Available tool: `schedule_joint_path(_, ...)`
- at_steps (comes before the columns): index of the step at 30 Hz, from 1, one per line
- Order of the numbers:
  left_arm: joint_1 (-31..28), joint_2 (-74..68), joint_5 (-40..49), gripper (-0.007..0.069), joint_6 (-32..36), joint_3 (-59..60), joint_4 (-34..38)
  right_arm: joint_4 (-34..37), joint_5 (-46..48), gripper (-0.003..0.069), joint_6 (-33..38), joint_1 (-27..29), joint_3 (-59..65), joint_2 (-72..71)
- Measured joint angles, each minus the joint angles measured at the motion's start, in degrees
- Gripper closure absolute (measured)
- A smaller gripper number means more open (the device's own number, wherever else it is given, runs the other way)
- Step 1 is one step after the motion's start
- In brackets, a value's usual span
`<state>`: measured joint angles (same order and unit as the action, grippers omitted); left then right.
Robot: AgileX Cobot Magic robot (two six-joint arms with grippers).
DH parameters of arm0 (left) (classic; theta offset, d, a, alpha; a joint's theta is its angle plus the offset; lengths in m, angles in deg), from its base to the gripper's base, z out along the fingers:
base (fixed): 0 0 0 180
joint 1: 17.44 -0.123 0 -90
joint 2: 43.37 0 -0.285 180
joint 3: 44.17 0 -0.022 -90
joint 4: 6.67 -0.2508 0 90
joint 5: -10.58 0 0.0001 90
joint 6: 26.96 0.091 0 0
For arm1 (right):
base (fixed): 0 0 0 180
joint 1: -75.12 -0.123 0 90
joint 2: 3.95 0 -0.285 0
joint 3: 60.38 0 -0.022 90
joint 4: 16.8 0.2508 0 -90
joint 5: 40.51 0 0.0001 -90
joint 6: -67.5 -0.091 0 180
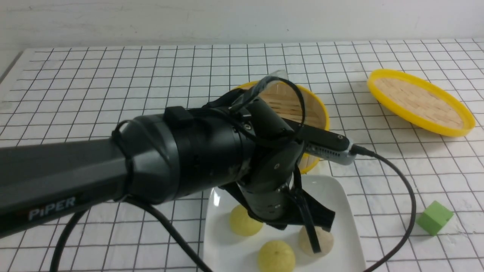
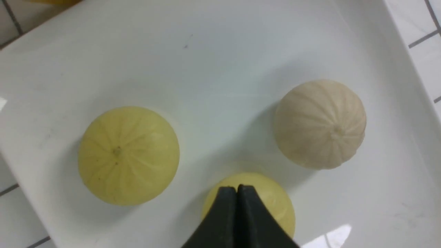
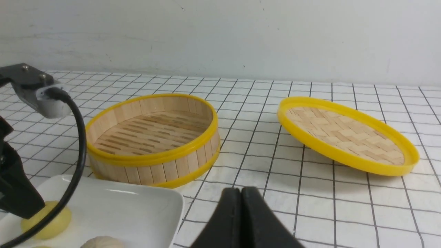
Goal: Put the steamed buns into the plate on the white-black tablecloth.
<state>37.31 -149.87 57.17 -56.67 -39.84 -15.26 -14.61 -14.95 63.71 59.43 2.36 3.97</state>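
glossy smooth white on the plate (image 1: 336, 196), w/ bright glints, plastic or ceramic, can't tell which. matt, finely grooved on the yellow buns (image 2: 129, 155) & the beige bun (image 2: 320, 124), rubbery-looking. thin cloth w/ slight wrinkles for the tablecloth (image 1: 94, 90). pale wood or bamboo slats in the steamer (image 3: 148, 131), smooth yellow plastic-looking rim. woven bamboo-like strips, rougher, in the lid (image 3: 341, 134), same yellow edging. matt green on the cube (image 1: 435, 218).

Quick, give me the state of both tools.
Left tool: closed, holding nothing, above the plate.
Right tool: closed, holding nothing.
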Motion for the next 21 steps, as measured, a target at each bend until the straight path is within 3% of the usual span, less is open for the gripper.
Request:
schedule_joint_path(4, 0.0, 1.9, 2.1, 0.0622, 0.0, 0.0, -1.4, -0.9, -0.3, 0.0662, 0.0, 2.9, 3.6, -0.4)
schedule_joint_path(13, 0.0, 10.0, 10.3, 0.0622, 0.0, 0.0, -13.4, -1.7, 0.0, 0.0657, 0.0, 12.4, 14.0, -0.8)
schedule_joint_path(21, 0.0, 21.3, 21.4, 0.0622, 0.0, 0.0, -16.6, -2.2, -1.9, 0.0650, -0.2, 13.9, 15.3, -0.8)
